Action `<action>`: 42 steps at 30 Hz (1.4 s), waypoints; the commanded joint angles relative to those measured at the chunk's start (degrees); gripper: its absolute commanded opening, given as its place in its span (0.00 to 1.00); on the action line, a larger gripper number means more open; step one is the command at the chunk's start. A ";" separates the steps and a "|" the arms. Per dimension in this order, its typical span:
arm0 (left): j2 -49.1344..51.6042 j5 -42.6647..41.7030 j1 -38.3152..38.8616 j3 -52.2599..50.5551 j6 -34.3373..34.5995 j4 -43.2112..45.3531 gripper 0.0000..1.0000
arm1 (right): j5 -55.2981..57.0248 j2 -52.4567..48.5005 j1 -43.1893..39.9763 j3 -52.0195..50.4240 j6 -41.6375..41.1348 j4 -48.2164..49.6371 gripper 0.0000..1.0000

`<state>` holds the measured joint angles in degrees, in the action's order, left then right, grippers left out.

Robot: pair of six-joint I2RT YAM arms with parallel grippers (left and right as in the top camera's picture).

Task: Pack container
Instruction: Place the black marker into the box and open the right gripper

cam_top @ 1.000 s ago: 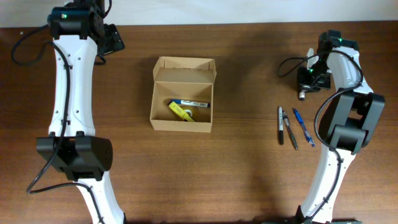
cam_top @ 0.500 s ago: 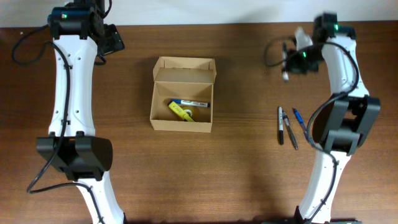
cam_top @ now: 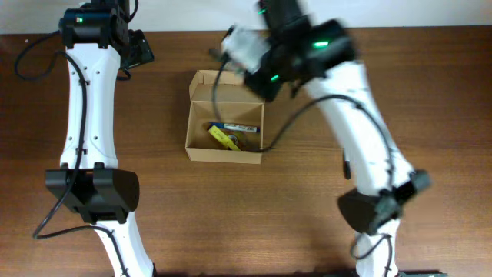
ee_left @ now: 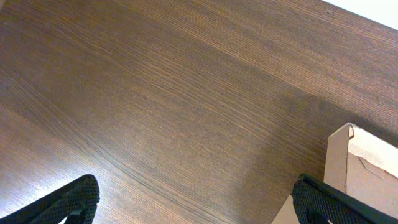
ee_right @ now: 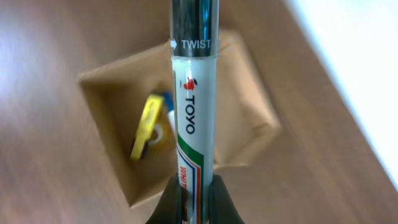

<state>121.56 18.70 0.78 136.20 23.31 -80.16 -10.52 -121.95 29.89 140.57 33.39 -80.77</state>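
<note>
The container is a tan cardboard box, open, its lid flap standing at the far side. A yellow marker and a blue pen lie inside. My right gripper hangs blurred above the box's far edge, shut on a white TOYO marker with a black cap. In the right wrist view the container and the yellow marker lie below that marker. My left gripper is open and empty at the far left; the left wrist view shows its fingertips wide apart and a container corner.
A dark pen shows on the table to the right, partly hidden beside the right arm. The table's far edge runs just behind both grippers. Bare wood lies in front of the box.
My right arm has swung from the far right of the table to above the box's far edge, carrying the marker. The left arm has not moved.
</note>
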 commanded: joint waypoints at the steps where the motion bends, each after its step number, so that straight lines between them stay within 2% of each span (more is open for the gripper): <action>1: 0.04 0.59 -0.09 0.90 -0.70 -0.04 1.00 | 4.04 -4.70 2.38 -3.48 4.35 -0.04 0.04; 12: 0.04 0.61 -0.09 0.90 -0.70 -0.04 1.00 | 1.70 -12.35 2.84 -15.61 4.07 8.37 0.04; 21: 0.04 0.59 -0.09 0.90 -0.70 -0.04 1.00 | 0.22 -14.56 3.34 -17.84 -0.87 9.62 0.04; 22: 0.04 0.61 -0.09 0.90 -0.70 -0.04 1.00 | 0.24 -14.56 3.50 -17.84 -1.07 9.68 0.08; 23: 0.04 0.59 -0.09 0.90 -0.70 -0.04 1.00 | 0.24 -14.56 3.58 -17.84 -1.07 9.66 0.30; 24: 0.04 0.61 -0.09 0.90 -0.70 -0.04 1.00 | 0.24 -14.53 3.67 -17.84 -1.18 9.55 0.46; 25: 0.07 0.61 -0.09 0.90 -0.70 -0.04 1.00 | 0.28 -14.53 3.85 -17.84 -1.66 9.35 0.49; 31: 0.04 0.61 -0.09 0.90 -0.70 -0.04 1.00 | 0.70 -11.56 4.17 -14.36 -4.61 6.40 0.53; 35: 0.04 0.61 -0.09 0.90 -0.70 -0.04 1.00 | 2.01 -6.21 4.22 -5.64 -8.63 3.02 0.57; 39: 0.04 0.61 -0.09 0.90 -0.70 -0.04 1.00 | 13.90 -0.55 4.22 1.79 -16.87 -2.12 0.56; 42: 0.04 0.61 -0.09 0.90 -0.70 -0.04 1.00 | 20.50 5.66 4.02 2.40 -18.91 -3.08 0.56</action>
<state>121.56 18.70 0.78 136.20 23.31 -80.18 -0.34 -125.54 33.61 140.16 20.12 -83.00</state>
